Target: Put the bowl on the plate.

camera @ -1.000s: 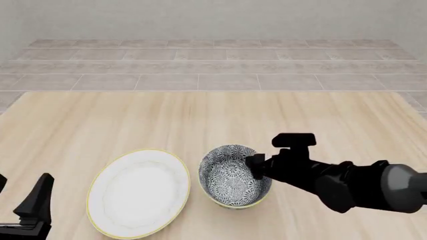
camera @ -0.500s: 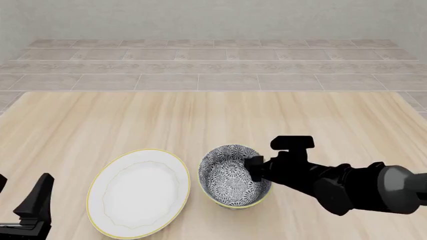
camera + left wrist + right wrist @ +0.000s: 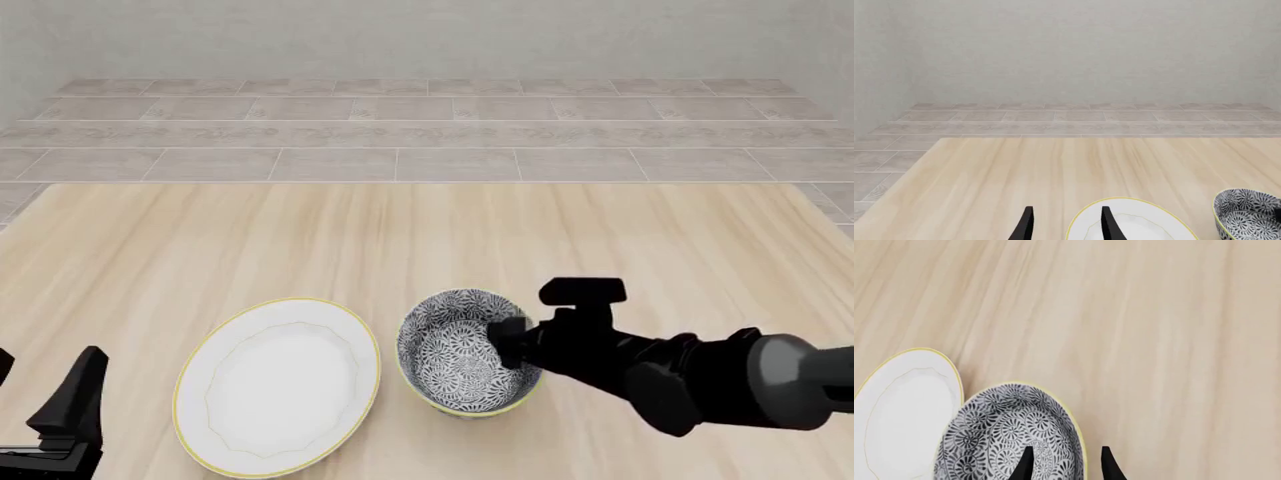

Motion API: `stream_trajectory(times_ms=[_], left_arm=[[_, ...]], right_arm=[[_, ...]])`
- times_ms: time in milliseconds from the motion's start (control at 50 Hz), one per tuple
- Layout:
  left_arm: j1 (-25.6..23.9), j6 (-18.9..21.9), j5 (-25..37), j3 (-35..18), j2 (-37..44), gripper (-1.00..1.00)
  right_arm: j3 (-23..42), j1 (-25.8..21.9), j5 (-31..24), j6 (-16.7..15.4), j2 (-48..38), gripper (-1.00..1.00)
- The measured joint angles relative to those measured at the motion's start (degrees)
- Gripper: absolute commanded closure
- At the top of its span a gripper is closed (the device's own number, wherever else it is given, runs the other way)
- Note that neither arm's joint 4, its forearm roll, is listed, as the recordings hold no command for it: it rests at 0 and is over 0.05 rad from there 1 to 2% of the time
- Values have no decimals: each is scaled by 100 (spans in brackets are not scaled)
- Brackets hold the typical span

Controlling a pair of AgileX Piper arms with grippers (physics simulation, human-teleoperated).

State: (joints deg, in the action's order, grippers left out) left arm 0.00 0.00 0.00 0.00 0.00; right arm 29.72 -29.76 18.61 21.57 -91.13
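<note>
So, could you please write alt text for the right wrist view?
The right gripper straddles the rim of a patterned bowl, one finger inside and one outside. A white plate lies beside the bowl on the wooden table.

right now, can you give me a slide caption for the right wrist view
Right gripper straddles the rim of the patterned bowl, which sits beside the white plate on the wooden table.

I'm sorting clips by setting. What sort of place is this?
Most likely a bare simulated tabletop workspace, not a real room: a pale wooden table carrying only a white plate and a patterned bowl, with a tiled floor and a blank grey wall behind.
</note>
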Motion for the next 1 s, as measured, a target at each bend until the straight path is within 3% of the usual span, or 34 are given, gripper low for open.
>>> stream_trajectory(times_ms=[280,300,1000], left_arm=[[0,0,0,0,0,-100],[0,0,0,0,0,-100],[0,0,0,0,0,-100]], right_arm=[[-33,-16,68,27,-37,-100],[-34,-15,68,24,-34,100],[-8,244,-211,-99,436,100]])
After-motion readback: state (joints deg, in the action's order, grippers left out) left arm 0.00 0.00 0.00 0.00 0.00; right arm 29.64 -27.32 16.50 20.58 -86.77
